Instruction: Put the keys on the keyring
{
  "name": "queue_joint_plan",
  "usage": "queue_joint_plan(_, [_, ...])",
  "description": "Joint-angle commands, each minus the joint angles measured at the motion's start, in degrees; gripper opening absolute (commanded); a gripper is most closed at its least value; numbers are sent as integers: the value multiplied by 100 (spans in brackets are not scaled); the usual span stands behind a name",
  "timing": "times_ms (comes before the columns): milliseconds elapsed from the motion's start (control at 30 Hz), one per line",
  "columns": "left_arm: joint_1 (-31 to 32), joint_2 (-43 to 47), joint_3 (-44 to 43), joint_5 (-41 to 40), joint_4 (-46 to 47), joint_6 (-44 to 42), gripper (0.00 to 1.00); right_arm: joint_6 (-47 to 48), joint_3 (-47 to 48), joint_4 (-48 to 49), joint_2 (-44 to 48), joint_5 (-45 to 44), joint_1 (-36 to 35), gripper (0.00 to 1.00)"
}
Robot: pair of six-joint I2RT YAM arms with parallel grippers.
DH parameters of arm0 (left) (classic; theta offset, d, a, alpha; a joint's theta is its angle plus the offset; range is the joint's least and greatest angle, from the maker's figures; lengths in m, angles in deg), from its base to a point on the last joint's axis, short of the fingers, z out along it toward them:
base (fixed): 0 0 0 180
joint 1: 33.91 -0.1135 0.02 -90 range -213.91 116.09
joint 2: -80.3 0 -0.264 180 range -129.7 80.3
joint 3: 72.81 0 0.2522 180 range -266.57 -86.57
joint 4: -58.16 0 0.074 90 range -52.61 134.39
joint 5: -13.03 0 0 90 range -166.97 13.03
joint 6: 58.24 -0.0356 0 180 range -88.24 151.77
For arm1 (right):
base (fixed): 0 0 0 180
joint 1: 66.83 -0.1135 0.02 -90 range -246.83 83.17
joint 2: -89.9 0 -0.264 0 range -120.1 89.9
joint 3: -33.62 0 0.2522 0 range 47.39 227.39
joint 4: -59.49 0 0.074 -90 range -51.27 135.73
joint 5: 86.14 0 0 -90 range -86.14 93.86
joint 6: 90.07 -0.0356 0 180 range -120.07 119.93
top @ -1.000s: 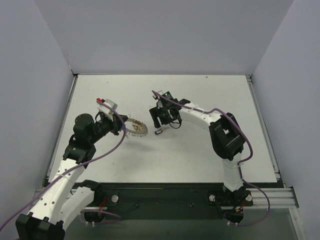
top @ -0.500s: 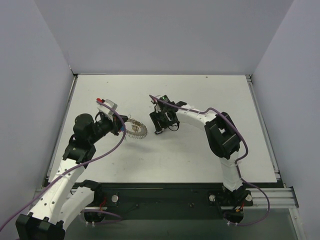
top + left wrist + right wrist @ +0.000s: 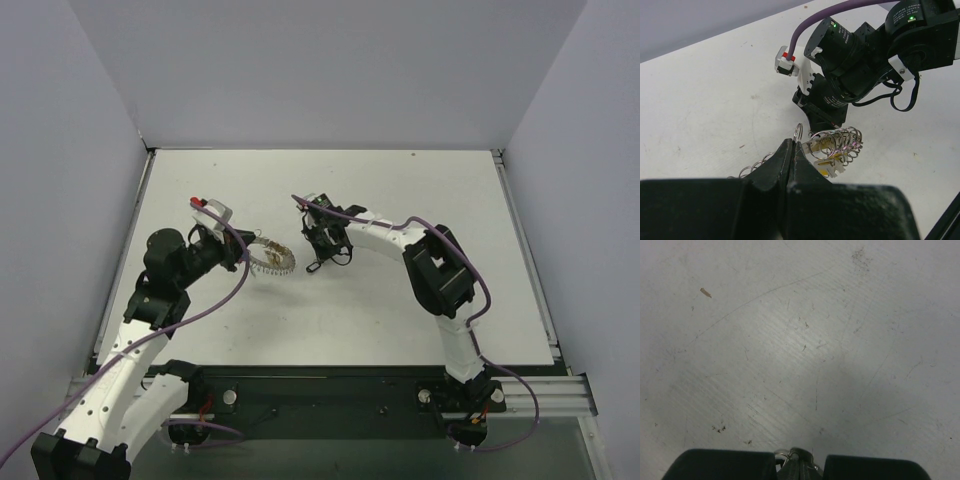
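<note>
right arm low, left holding up keyring

Lab robot cell: white tabletop, plain enclosure walls, aluminium mounting rail.

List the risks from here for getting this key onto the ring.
1. The right fingers pinch only a sliver of what looks like a key at their very tips, so it may twist or slip out.
2. The left fingers hold the ring by one thin wire loop, so pushing against it could swing it aside.
</note>
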Motion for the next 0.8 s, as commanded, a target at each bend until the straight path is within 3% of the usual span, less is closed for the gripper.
queue_joint_plan(0, [-52, 144, -194, 106, 424, 90, 0, -37, 87, -297, -145, -140, -36, 0])
queue_joint_plan(500, [-52, 162, -176, -8, 371, 126, 0, 104, -467, -297, 972, 229, -106, 0])
queue_joint_plan(533, [-52, 171, -185, -26, 362, 126, 0, 95, -450, -297, 955, 220, -106, 3])
queue_joint_plan(567, [-52, 162, -185, -17, 362, 117, 0, 86, -362, -314, 928, 246, -106, 14])
queue_joint_plan(600, [-52, 162, -176, -17, 362, 117, 0, 95, -353, -314, 885, 272, -106, 41])
queue_joint_plan(633, [-52, 162, -176, -17, 362, 126, 0, 86, -353, -297, 867, 273, -132, 50])
queue_joint_plan(700, [-52, 162, -185, -17, 362, 117, 0, 103, -344, -226, 762, 150, -168, 62])
queue_joint_plan(767, [-43, 162, -185, -26, 362, 126, 0, 130, -318, -191, 656, 54, -168, 63])
